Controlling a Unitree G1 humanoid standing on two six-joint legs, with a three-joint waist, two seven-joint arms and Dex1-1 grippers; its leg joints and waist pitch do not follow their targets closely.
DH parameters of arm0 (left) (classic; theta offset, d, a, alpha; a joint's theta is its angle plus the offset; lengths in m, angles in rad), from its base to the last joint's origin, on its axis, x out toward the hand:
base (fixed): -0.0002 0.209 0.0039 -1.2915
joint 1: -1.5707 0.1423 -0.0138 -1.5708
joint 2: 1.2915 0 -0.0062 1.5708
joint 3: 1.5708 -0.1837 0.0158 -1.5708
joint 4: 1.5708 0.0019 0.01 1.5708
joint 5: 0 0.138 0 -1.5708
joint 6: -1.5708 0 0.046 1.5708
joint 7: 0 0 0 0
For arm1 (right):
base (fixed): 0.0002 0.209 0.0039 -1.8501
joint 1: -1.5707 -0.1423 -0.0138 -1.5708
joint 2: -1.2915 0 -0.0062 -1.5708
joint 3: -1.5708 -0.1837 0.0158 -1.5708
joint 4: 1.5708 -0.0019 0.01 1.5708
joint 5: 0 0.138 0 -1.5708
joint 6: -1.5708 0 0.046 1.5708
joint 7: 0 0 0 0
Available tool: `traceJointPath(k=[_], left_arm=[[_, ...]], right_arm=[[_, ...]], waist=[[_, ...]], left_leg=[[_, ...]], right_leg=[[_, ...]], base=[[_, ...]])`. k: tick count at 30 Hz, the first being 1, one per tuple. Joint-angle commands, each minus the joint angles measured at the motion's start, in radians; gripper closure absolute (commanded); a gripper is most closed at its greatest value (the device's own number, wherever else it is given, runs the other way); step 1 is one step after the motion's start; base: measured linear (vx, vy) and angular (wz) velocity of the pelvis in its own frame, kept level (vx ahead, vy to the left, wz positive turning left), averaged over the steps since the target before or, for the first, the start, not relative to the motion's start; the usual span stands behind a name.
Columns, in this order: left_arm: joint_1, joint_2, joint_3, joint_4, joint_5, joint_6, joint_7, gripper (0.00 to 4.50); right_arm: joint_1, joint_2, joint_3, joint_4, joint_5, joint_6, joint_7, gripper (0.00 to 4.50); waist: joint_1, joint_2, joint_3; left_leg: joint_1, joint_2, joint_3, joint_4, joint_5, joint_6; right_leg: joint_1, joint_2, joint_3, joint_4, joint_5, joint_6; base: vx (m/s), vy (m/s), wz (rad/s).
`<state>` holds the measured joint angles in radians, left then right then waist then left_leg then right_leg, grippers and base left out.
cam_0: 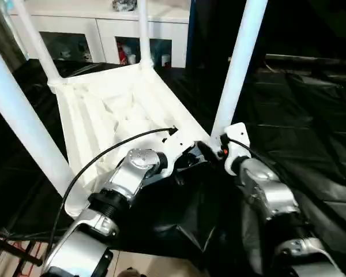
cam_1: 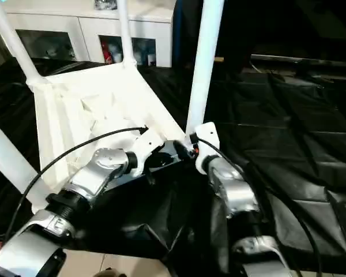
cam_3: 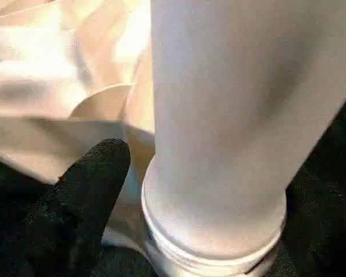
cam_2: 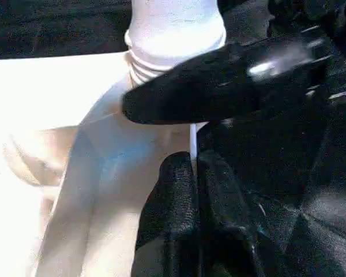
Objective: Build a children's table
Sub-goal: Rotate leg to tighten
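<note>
The tabletop (cam_0: pixel 112 109) lies upside down on the black cloth (cam_0: pixel 311 133) in front of me, ribbed underside up, tilted a little as the head view shows it. Four white legs stand up out of its corner sockets: the near right leg (cam_0: pixel 237 63) rises just beyond my right wrist, the near left leg (cam_0: pixel 23 124) comes up large beside my left forearm, and the far left leg (cam_0: pixel 36 40) and far right leg (cam_0: pixel 143 32) stand at the back corners.

In my right wrist view the near right leg (cam_3: pixel 219 121) sits in its socket with the threaded collar at its foot showing above the rim. My right gripper (cam_0: pixel 210 151) is at that near right corner, one black finger (cam_3: pixel 86 184) just beside the leg's base; its fingers are apart and grip nothing.

My left gripper (cam_2: pixel 187 202) has its two fingers pressed together, pinching the tabletop's edge next to the same socket. A black finger of the right gripper (cam_2: pixel 225 86) crosses in front of the leg's threaded foot there.

Behind the cloth stands a white cabinet (cam_0: pixel 104 34) with glass doors.
</note>
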<state>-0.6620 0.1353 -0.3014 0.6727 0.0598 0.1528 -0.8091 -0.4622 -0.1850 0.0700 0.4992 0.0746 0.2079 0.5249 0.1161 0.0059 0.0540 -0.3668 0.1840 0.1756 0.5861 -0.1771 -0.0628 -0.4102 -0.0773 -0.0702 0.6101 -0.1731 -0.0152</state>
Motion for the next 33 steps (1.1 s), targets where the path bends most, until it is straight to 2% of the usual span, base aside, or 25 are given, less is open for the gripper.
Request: traceJointPath(k=[1,5,7,8,10,13,14,17,19,23,27,29,31,32,33], left_arm=[[0.004,-0.006,0.01,-0.07,-0.07,-0.09,-0.073,4.5],[0.05,0.055,-0.004,-0.17,-0.12,-0.06,-0.227,4.5],[0.07,0.091,-0.019,-0.206,-0.134,-0.044,-0.3,4.5],[0.079,0.109,-0.026,-0.223,-0.141,-0.037,-0.333,4.5],[0.094,0.139,-0.032,-0.251,-0.153,-0.025,-0.386,4.5],[0.107,0.164,-0.034,-0.279,-0.168,-0.009,-0.43,4.5],[0.114,0.173,-0.034,-0.294,-0.173,-0.002,-0.442,4.5],[0.124,0.183,-0.033,-0.316,-0.178,0.011,-0.456,4.5],[0.133,0.191,-0.032,-0.332,-0.182,0.021,-0.468,4.5],[0.142,0.2,-0.033,-0.346,-0.183,0.032,-0.479,4.5],[0.143,0.198,-0.03,-0.34,-0.176,0.036,-0.466,4.5],[0.125,0.172,-0.021,-0.299,-0.14,0.038,-0.381,4.5],[0.096,0.131,-0.003,-0.238,-0.111,0.027,-0.281,4.5],[0.086,0.118,0.0,-0.218,-0.1,0.023,-0.248,4.5],[0.077,0.108,0.002,-0.201,-0.09,0.019,-0.22,4.5]], right_arm=[[0.018,-0.009,0.077,-0.039,0.017,-0.018,0.123,0.48],[0.055,-0.113,0.077,-0.117,0.071,-0.033,0.322,0.48],[0.08,-0.172,0.095,-0.165,0.086,-0.036,0.422,0.48],[0.092,-0.202,0.106,-0.182,0.087,-0.044,0.464,0.48],[0.098,-0.231,0.102,-0.188,0.093,-0.045,0.503,0.48],[0.091,-0.242,0.086,-0.18,0.106,-0.039,0.516,0.48],[0.09,-0.245,0.083,-0.177,0.11,-0.038,0.523,0.74],[0.089,-0.251,0.08,-0.177,0.115,-0.036,0.536,0.87],[0.093,-0.256,0.082,-0.187,0.127,-0.026,0.556,1.17],[0.099,-0.259,0.089,-0.2,0.137,-0.018,0.578,1.46],[0.105,-0.246,0.085,-0.209,0.145,-0.008,0.575,1.7],[0.105,-0.218,0.076,-0.197,0.136,0.006,0.509,1.79],[0.085,-0.174,0.065,-0.141,0.094,0.025,0.38,1.8],[0.076,-0.156,0.06,-0.117,0.076,0.026,0.33,1.8],[0.068,-0.141,0.056,-0.097,0.06,0.024,0.287,1.81]], waist=[[0.007,-0.015,-0.065],[0.007,-0.013,-0.064],[0.013,-0.013,-0.064],[0.017,-0.013,-0.063],[0.029,-0.012,-0.065],[0.032,-0.01,-0.063],[0.033,-0.012,-0.062],[0.031,-0.013,-0.063],[0.03,-0.013,-0.064],[0.032,-0.013,-0.066],[0.032,-0.012,-0.065],[0.03,-0.012,-0.064],[0.025,-0.012,-0.062],[0.023,-0.014,-0.063],[0.017,-0.016,-0.063]], left_leg=[[0.003,0.04,-0.014,-0.067,-0.206,0.046],[0.003,0.045,-0.014,-0.068,-0.215,0.057],[0.004,0.047,-0.014,-0.068,-0.215,0.06],[0.005,0.049,-0.012,-0.066,-0.21,0.066],[0.007,0.05,-0.012,-0.066,-0.205,0.067],[0.007,0.05,-0.012,-0.068,-0.215,0.058],[0.008,0.049,-0.012,-0.068,-0.223,0.052],[0.007,0.049,-0.014,-0.069,-0.229,0.047],[0.005,0.048,-0.013,-0.067,-0.213,0.049],[0.004,0.048,-0.012,-0.065,-0.19,0.058],[0.004,0.047,-0.012,-0.065,-0.193,0.056],[0.006,0.045,-0.013,-0.066,-0.204,0.044],[0.004,0.043,-0.014,-0.068,-0.214,0.031],[0.005,0.041,-0.014,-0.068,-0.217,0.026],[0.0,0.039,-0.017,-0.07,-0.217,0.016]], right_leg=[[0.059,-0.077,0.047,-0.084,-0.277,-0.156],[0.056,-0.076,0.048,-0.083,-0.282,-0.168],[0.058,-0.077,0.048,-0.081,-0.278,-0.173],[0.054,-0.074,0.051,-0.078,-0.258,-0.177],[0.053,-0.076,0.049,-0.076,-0.25,-0.189],[0.05,-0.075,0.049,-0.078,-0.273,-0.19],[0.05,-0.077,0.049,-0.079,-0.29,-0.187],[0.051,-0.077,0.049,-0.081,-0.305,-0.179],[0.052,-0.076,0.049,-0.078,-0.285,-0.181],[0.052,-0.074,0.048,-0.074,-0.252,-0.188],[0.052,-0.073,0.047,-0.075,-0.259,-0.187],[0.052,-0.074,0.047,-0.079,-0.288,-0.177],[0.05,-0.074,0.046,-0.083,-0.317,-0.166],[0.051,-0.074,0.045,-0.085,-0.33,-0.16],[0.056,-0.076,0.044,-0.084,-0.343,-0.152]], base=[[0.0,0.0,0.0],[0.0,0.0,0.0],[0.0,0.0,0.0],[0.0,0.0,0.0],[0.0,0.0,0.0],[0.0,0.0,0.0],[0.0,0.0,0.0],[0.0,0.0,0.0],[0.0,0.0,0.0],[0.0,0.0,0.0],[0.0,0.0,0.0],[0.0,0.0,0.0],[0.0,0.0,0.0],[0.0,0.0,0.0],[0.0,0.0,0.0]])
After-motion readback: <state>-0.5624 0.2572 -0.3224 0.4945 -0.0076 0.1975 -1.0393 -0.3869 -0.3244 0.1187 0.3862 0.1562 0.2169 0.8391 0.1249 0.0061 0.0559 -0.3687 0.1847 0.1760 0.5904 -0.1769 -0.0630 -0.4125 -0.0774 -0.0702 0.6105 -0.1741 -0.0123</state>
